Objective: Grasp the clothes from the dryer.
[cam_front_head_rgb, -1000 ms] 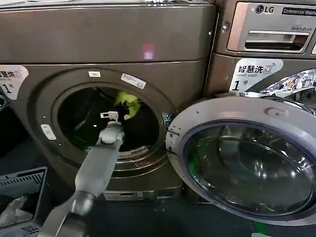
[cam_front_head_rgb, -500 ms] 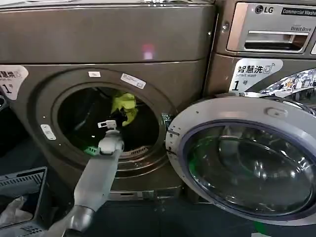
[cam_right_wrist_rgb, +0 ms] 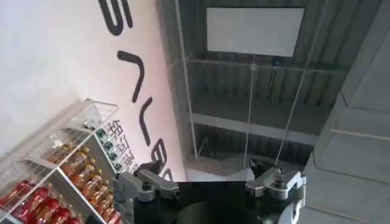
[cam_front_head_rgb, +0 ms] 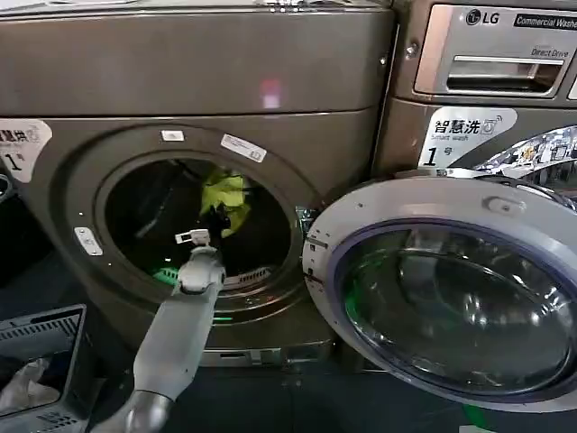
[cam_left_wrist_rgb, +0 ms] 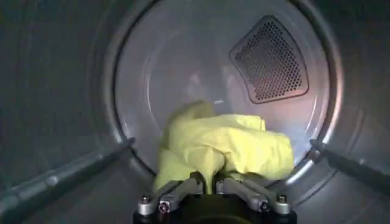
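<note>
Clothes [cam_left_wrist_rgb: 222, 146] are pinched in your left gripper [cam_left_wrist_rgb: 209, 184], fingers closed narrow on the fabric's lower edge so it hangs bunched off the drum floor, up around 1 o'clock in the dryer [cam_front_head_rgb: 194, 81] porthole in the head view. Looks like it's ready to pull out. Right gripper [cam_right_wrist_rgb: 210, 182] is parked wide open, pointing at the ceiling

Left pincer [cam_front_head_rgb: 216, 214] inside dryer [cam_front_head_rgb: 180, 81] porthole, at yellow-green clothes [cam_front_head_rgb: 225, 194]; door [cam_front_head_rgb: 451, 289] open.
</note>
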